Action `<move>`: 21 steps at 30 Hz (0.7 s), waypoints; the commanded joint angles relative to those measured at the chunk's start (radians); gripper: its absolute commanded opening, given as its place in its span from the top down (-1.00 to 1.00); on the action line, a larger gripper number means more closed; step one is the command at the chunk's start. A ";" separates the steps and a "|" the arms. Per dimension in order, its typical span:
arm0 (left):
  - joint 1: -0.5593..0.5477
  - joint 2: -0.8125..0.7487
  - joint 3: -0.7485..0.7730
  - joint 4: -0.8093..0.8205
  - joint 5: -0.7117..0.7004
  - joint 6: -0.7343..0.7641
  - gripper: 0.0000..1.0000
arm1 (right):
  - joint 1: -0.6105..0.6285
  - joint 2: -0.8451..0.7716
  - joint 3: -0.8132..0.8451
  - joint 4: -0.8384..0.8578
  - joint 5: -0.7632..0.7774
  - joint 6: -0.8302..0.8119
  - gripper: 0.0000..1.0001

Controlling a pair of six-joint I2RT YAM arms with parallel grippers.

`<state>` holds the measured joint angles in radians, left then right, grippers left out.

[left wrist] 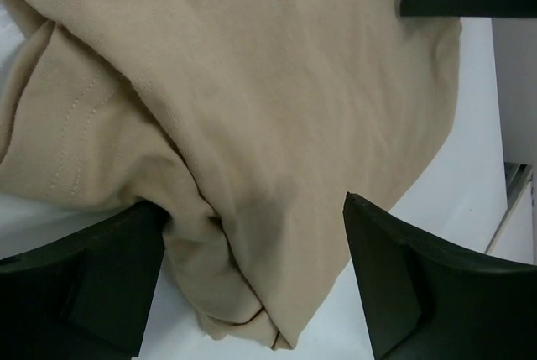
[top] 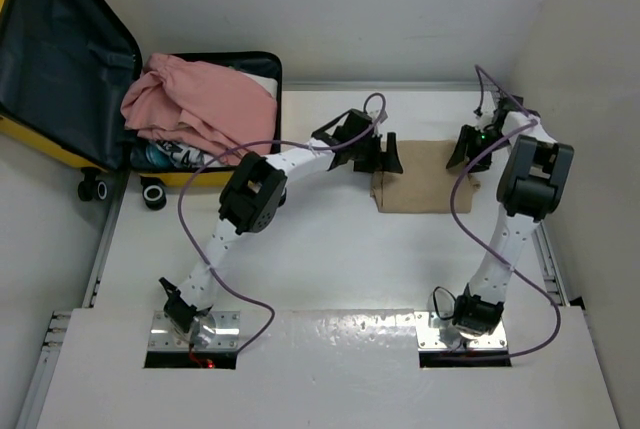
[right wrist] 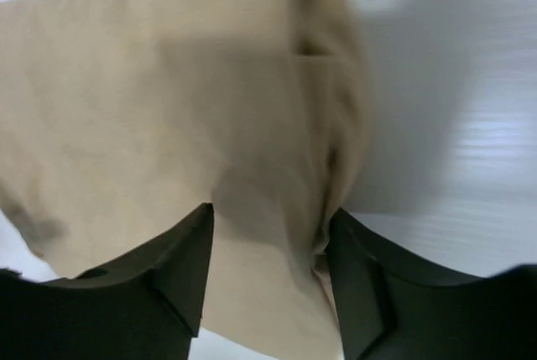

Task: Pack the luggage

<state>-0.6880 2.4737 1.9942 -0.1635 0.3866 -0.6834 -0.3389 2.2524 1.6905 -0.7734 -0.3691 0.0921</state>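
The luggage (top: 20,129) lies open at the back left, its dark grey lined lid (top: 60,49) raised, with a pink garment (top: 200,99) heaped in it. A folded beige cloth (top: 425,189) lies on the white table between the arms. My left gripper (top: 385,154) is at the cloth's left edge. In the left wrist view its jaws stand wide open (left wrist: 252,247) around a folded corner of the beige cloth (left wrist: 252,108). My right gripper (top: 468,149) is at the cloth's right edge, open (right wrist: 268,242), with the cloth (right wrist: 168,100) lying between its fingers.
Two black wheels (top: 93,189) (top: 153,194) stick out at the suitcase's near side. A dark patterned garment (top: 170,154) shows under the pink one. White walls close in at the back and right. A metal rail (top: 552,259) runs along the table's right edge.
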 commanded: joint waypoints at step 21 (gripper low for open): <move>0.381 -0.686 -0.072 -0.171 -0.406 0.468 1.00 | 0.534 -0.281 0.077 0.748 -0.231 0.630 1.00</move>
<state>-0.3614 2.0186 1.9556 -0.3653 0.0891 -0.3283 0.1349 1.9747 1.6527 -0.3012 -0.5922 0.5339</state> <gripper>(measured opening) 0.033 0.068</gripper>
